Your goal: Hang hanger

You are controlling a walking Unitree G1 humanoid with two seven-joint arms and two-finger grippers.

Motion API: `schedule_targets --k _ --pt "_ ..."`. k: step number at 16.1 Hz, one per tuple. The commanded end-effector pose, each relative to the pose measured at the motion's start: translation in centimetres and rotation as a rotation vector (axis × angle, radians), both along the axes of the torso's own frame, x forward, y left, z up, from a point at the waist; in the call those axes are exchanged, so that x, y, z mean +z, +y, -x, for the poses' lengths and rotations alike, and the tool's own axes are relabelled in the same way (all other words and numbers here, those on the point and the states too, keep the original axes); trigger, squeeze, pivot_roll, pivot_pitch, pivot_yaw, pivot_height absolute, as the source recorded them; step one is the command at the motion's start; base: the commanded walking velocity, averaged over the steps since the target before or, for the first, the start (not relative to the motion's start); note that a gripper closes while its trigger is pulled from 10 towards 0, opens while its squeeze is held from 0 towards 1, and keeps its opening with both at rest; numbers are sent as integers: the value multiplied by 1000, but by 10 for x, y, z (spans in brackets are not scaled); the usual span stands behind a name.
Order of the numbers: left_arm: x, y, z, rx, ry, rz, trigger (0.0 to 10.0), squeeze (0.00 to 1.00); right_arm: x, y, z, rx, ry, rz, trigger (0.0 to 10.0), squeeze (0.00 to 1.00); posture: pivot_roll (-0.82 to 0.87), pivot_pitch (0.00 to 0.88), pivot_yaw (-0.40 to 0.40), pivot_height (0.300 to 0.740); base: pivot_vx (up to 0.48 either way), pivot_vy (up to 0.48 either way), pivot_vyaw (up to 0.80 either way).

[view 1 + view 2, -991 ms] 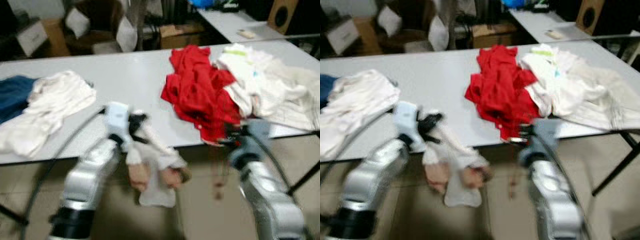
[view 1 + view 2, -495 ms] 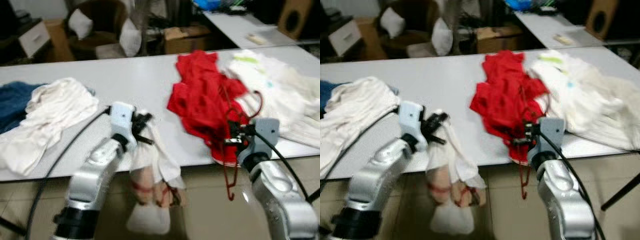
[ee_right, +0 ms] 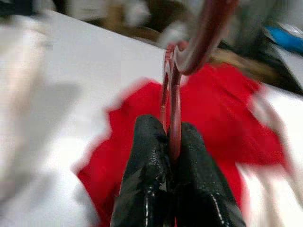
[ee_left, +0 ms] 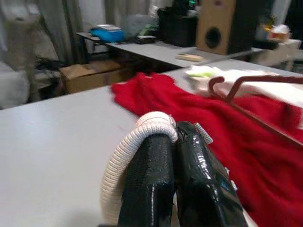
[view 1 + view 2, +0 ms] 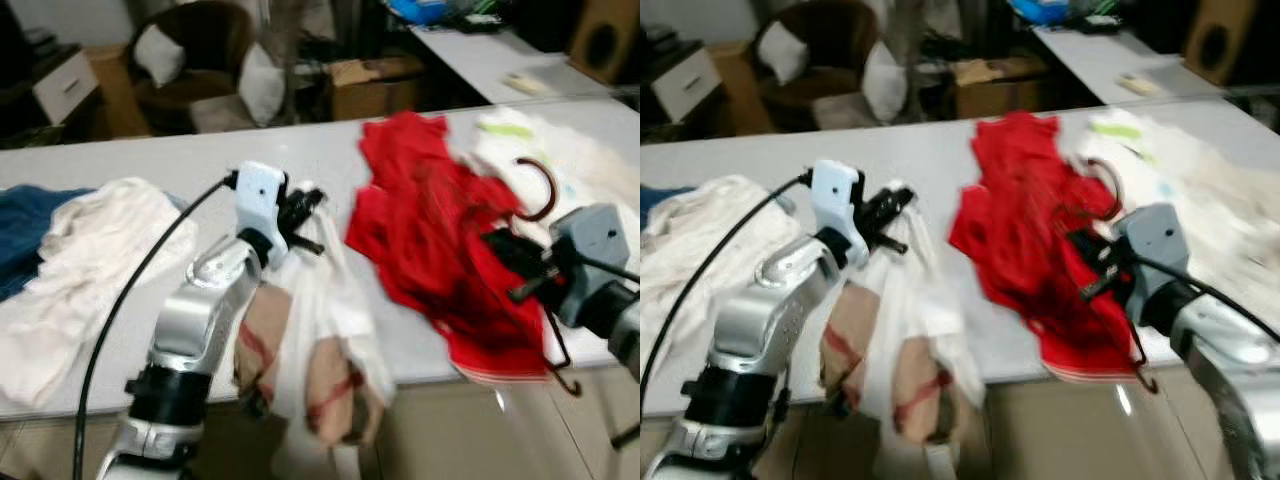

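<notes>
My right gripper is shut on a dark red wire hanger, low over the right side of the white table. The hanger's hook stands up above the black fingers. Under it lies a crumpled red garment. My left gripper is shut on the ribbed collar of a white garment with tan and red patches. That garment hangs down over the table's front edge. The hanger and the white garment are apart.
White clothes and a blue garment lie on the table's left part, and more white clothes on its right. Behind the table are a brown chair with cushions, a cardboard box and a second table.
Both arms have risen a little and moved forward over the table. The hanger now stands over the red garment, and the white garment has been lifted higher against the table. The view has also shifted.
</notes>
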State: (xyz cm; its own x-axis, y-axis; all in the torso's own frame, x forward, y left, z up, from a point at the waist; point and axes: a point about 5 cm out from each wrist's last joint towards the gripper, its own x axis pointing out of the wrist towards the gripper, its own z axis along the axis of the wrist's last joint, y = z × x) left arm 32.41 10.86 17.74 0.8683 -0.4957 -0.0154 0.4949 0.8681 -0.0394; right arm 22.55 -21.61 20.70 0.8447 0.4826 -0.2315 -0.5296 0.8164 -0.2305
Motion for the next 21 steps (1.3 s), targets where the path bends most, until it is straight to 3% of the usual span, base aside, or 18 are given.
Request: schedule_targets --k 1,2,4,7,10,11,15,21 --pt "11 3 -11 20 -19 -16 10000 0 15 -1 12 128 20 41 10000 0 -180 0 63 740 300 0 0" --pt "17 8 -23 35 -7 -46 10000 0 33 -7 22 237 50 98 10000 0 -186 0 62 740 0 0 0" --pt "24 14 -33 43 -31 -87 10000 0 51 -12 28 297 56 120 10000 0 -192 0 57 740 0 0 0" --pt "35 15 -46 59 -58 -120 10000 0 64 -13 26 352 38 98 10000 0 -190 0 39 740 0 0 0" --pt "53 8 -59 59 -100 -141 10000 0 67 -10 30 465 95 72 10000 0 -179 0 16 740 0 0 0" --pt "58 5 -65 41 -107 -159 10000 0 66 -5 31 514 104 12 10000 0 -177 0 13 740 0 0 0" --pt "76 -7 -74 -11 -137 -147 10000 0 52 8 30 598 175 5 10000 0 -172 0 6 740 0 0 0" --pt "116 -36 -70 -144 -178 -5 10000 0 25 27 13 591 219 -9 10000 0 -172 0 13 740 0 0 0"
